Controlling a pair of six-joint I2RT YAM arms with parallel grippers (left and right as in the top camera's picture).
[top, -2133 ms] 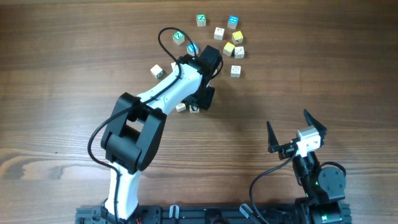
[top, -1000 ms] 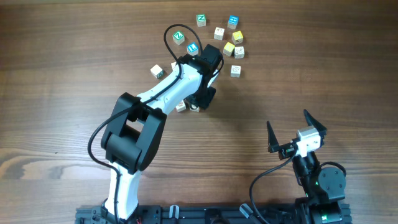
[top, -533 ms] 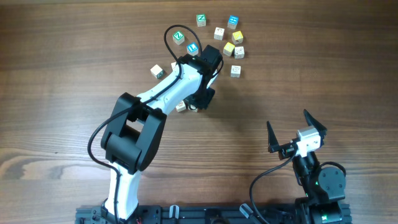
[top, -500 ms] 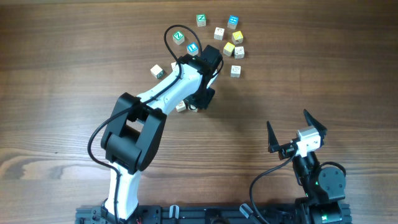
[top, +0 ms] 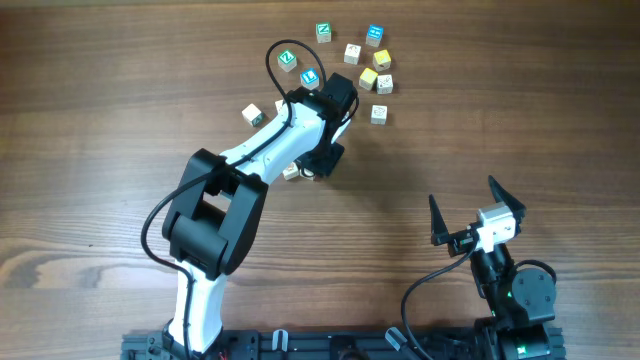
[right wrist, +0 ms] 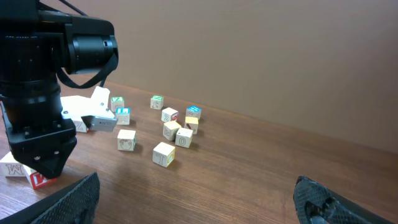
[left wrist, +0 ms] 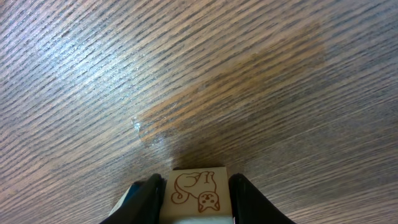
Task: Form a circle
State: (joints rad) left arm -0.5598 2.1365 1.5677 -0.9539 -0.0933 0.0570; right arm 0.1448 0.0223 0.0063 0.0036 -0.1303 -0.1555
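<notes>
1. Left wrist view is showing my left gripper clamping a cat cube. It is a cream wooden block with square edges and a brown line drawing of a cat on its upper face. A dark finger is pressing against each of its sides.
2. Beyond it the table is running in brown, streaky wood grain, with a paler glossy patch toward 10 o'clock.
3. Overhead, my wrist is hiding that cube, but this view is giving what the wrist view lacks. The circle is lying at about 1 o'clock from my left gripper, near but apart. It is a loose group of cream cubes with two yellow, more a clump than a closed ring.
4. A green cube and a blue cube are sitting at the circle's 12 o'clock edge.
5. Right wrist view is adding the side-on look: the circle's cubes are standing flat as small sharp-cornered blocks. A red-faced cube is the one between my left fingers.
6. My right gripper is keeping its fingers spread wide apart at the table's 5 o'clock, well apart from every cube.
7. Bare wood is stretching between the circle and my right gripper, and broadly toward 9 o'clock.
</notes>
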